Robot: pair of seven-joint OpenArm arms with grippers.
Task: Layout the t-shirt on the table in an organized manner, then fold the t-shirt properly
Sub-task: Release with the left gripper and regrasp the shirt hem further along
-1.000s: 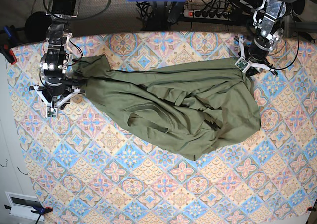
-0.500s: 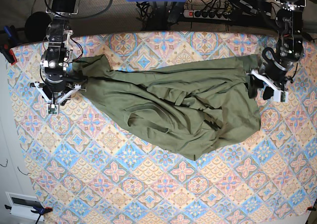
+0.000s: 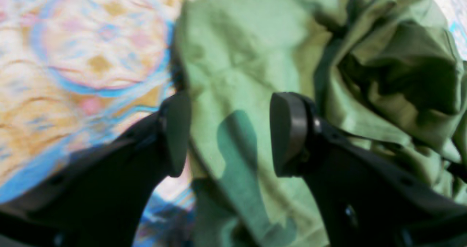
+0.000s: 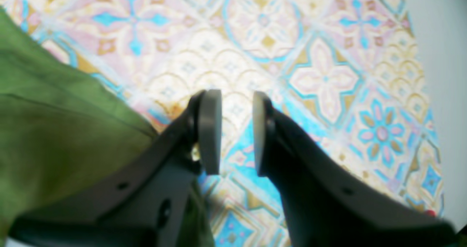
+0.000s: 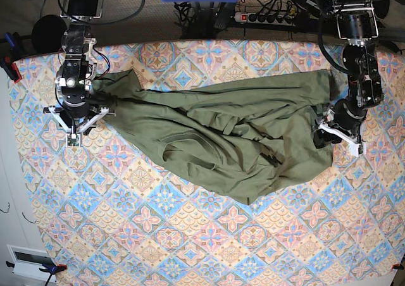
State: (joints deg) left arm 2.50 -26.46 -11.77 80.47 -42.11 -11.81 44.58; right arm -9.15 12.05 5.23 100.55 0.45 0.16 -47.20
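The olive-green t-shirt (image 5: 221, 134) lies crumpled and spread sideways across the far half of the patterned table (image 5: 190, 235). My left gripper (image 5: 321, 138) is at the shirt's right edge. In the left wrist view it (image 3: 230, 134) is open, low over the shirt's edge (image 3: 237, 50), one finger on the table (image 3: 91, 46) side and one over cloth. My right gripper (image 5: 74, 133) is beside the shirt's left end. In the right wrist view it (image 4: 236, 132) is narrowly open and empty over bare table (image 4: 310, 75), with the shirt (image 4: 54, 130) to its left.
A power strip and cables (image 5: 266, 17) lie behind the table's far edge. A red clamp (image 5: 11, 68) sits on the left edge and a white box (image 5: 28, 261) is at the lower left. The table's edge (image 4: 427, 93) is close beside my right gripper.
My left gripper has moved from the shirt's far right corner down along its right edge. That corner now lies stretched farther right. My right gripper has barely moved.
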